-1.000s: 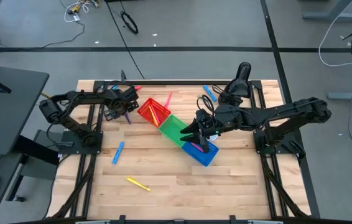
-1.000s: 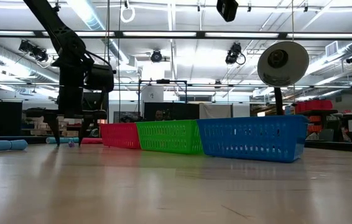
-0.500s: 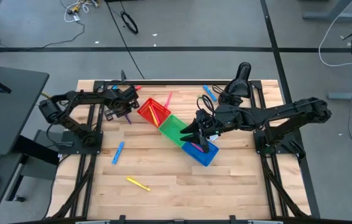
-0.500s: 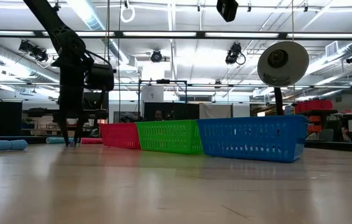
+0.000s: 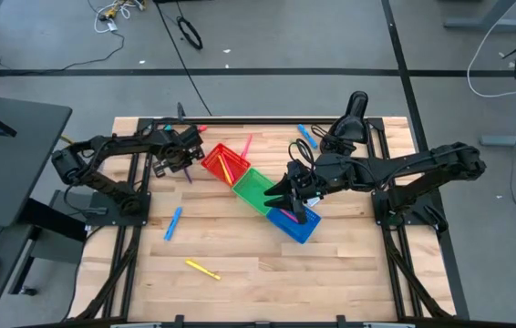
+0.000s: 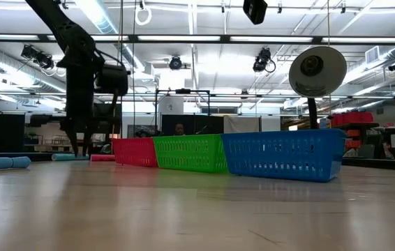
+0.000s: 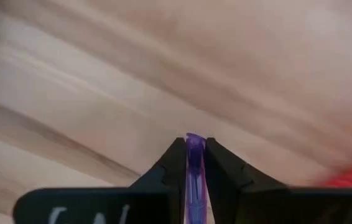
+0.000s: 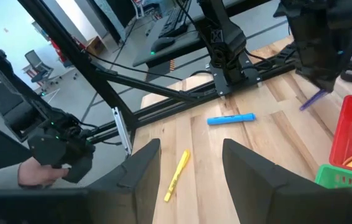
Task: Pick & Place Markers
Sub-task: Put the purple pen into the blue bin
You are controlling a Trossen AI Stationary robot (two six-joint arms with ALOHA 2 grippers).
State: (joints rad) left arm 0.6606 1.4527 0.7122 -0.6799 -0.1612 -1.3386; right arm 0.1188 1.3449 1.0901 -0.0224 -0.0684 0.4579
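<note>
purple marker (image 7: 194, 168) | clamped in left gripper (image 5: 185, 166) | red bin (image 5: 224, 163) just beside

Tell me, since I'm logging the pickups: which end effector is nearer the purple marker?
Left. The left end effector is shut on the purple marker beside the red bin. The right end effector hangs open over the green bin, well away.

Bright ceiling strip lights (image 6: 204, 38) glare in the low view, while the left wrist view's wooden table (image 7: 101, 81) is blurred.
</note>
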